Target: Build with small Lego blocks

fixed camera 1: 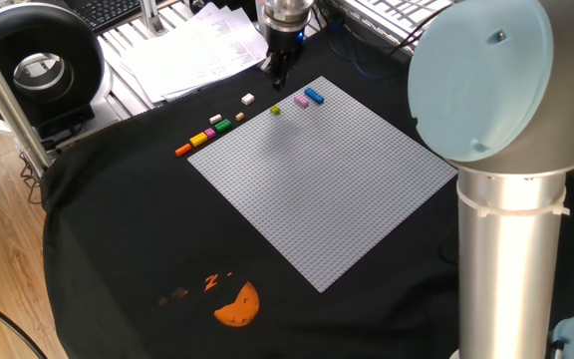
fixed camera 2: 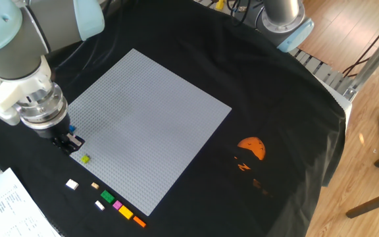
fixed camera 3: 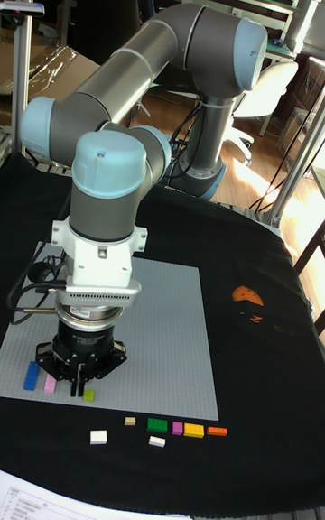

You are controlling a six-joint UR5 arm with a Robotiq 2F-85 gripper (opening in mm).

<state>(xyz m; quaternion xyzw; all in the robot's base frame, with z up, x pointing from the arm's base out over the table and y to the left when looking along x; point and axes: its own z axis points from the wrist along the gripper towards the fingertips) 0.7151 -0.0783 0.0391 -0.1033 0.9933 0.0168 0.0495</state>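
Tool (fixed camera 3: pixel 83 382) hovering at baseplate (fixed camera 1: pixel 337 189) corner, jaw state unclear, grip unreadable. Blue (fixed camera 1: pixel 314 96), pink (fixed camera 1: pixel 301 102), green (fixed camera 1: pixel 275 110) bricks on plate; seven loose bricks (fixed camera 1: pixel 212 130) remain.

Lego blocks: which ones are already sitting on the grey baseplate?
Three: the blue block, pink block and yellow-green block, at the corner under the hand. The rest lie on the black cloth beside the baseplate.

Grey baseplate (fixed camera 1: pixel 322 175) on black cloth (fixed camera 1: pixel 118 229)
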